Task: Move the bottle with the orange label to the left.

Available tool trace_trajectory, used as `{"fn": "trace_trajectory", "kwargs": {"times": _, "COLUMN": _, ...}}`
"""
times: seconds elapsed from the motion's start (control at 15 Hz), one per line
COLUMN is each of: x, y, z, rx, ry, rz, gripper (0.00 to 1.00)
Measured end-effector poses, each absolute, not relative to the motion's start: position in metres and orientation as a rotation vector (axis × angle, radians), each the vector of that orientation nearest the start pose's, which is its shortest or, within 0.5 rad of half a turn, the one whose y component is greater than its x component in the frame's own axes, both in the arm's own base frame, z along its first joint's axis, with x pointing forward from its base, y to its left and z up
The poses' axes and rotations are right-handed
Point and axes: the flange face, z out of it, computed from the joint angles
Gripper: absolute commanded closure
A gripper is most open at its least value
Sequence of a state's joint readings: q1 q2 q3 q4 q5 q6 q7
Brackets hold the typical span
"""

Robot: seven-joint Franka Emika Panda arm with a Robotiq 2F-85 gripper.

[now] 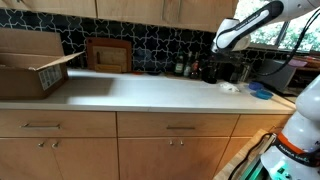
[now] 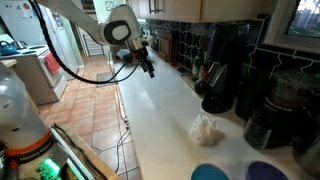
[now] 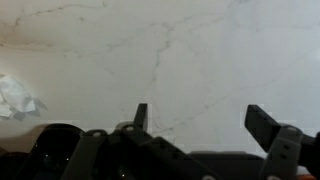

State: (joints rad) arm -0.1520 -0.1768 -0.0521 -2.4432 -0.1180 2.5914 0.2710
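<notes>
Several small dark bottles stand at the back of the white counter beside the black coffee machine, seen in both exterior views. One of them shows a reddish-orange patch (image 2: 198, 73); it looks like the bottle with the orange label, but it is small and blurred. In an exterior view the bottle group (image 1: 192, 68) is too small to tell apart. My gripper (image 2: 148, 64) hangs above the counter, well apart from the bottles, and also shows in an exterior view (image 1: 223, 44). In the wrist view my gripper (image 3: 203, 120) is open and empty over bare counter; no bottle shows there.
A cardboard box (image 1: 30, 62) and a wooden board (image 1: 108, 54) stand at one end of the counter (image 1: 150, 92). A crumpled white paper (image 2: 207, 128) lies near the coffee machine (image 2: 225, 70). Blue lids (image 2: 212, 172) lie at the near end.
</notes>
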Motion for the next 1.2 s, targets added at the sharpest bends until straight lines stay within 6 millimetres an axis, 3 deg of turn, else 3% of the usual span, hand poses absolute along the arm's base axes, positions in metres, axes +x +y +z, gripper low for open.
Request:
{"fn": "trace_trajectory", "kwargs": {"times": 0.27, "x": 0.495, "y": -0.123, "z": 0.385, "rx": -2.994, "ry": 0.869, "rz": -0.689, "gripper": 0.0}}
{"fn": "trace_trajectory", "kwargs": {"times": 0.87, "x": 0.504, "y": -0.127, "z": 0.386, "rx": -2.978, "ry": 0.927, "rz": -0.723, "gripper": 0.0}}
{"fn": "trace_trajectory", "kwargs": {"times": 1.2, "x": 0.545, "y": -0.13, "z": 0.379, "rx": -2.993, "ry": 0.955, "rz": -0.899, "gripper": 0.0}}
